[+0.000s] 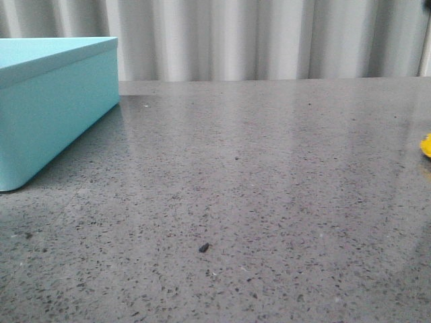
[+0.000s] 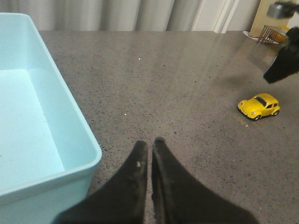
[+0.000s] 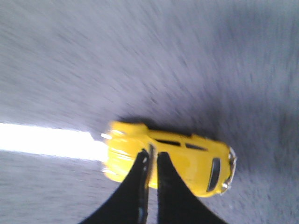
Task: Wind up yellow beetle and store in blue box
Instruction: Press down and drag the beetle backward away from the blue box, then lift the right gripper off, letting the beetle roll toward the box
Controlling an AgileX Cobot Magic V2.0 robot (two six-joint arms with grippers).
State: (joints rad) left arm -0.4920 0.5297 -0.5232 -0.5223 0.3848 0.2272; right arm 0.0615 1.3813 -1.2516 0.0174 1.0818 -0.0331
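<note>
Beetle car (image 2: pixel 259 106), yellow, sits on the grey desk (image 1: pixel 269 175) well apart from the open blue box (image 2: pixel 70 135). Left fingers (image 2: pixel 150 144) pressed together, empty; right fingers (image 3: pixel 153 157) nearly closed above the toy's roof, holding nothing.

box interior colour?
Pale turquoise, lighter than its outer walls. The left wrist view shows the open box best.

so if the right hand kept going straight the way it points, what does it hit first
Most likely the yellow beetle: the right hand, fingers nearly together, points at its roof from above. The image is blurred, so the remaining gap is unclear.
</note>
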